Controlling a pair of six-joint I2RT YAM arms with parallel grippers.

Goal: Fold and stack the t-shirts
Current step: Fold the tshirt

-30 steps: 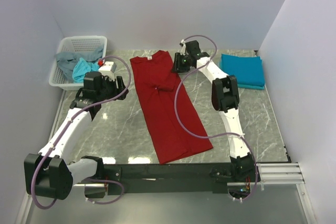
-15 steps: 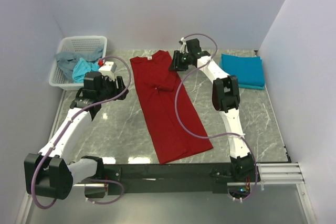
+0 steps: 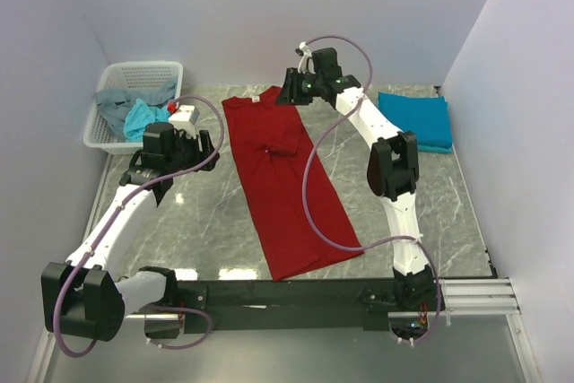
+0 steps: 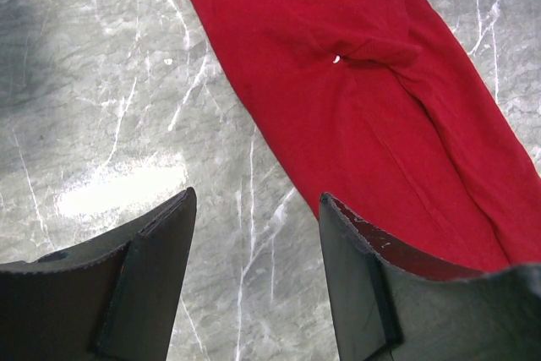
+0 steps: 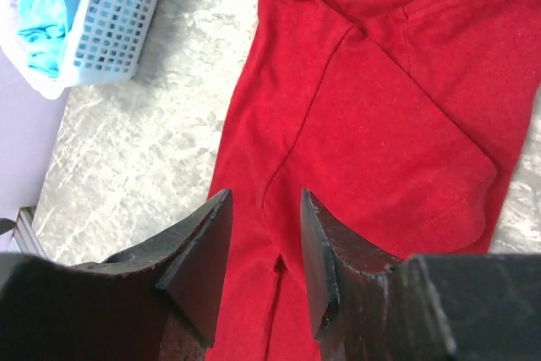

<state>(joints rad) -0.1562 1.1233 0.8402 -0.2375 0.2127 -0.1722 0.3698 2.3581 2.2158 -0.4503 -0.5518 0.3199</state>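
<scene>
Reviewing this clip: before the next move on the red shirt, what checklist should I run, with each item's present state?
1. Right pincer open over the dark red cloth t-shirt, near its collar end: ok.
2. Left pincer open, empty, over the grey marble table beside the shirt: ok.
3. Shirt lying smooth: not ok, a pucker sits mid-body.
4. Right pincer touching the cloth: no.
5. Folded teal-blue shirt at the far right, top free for stacking: ok.
</scene>
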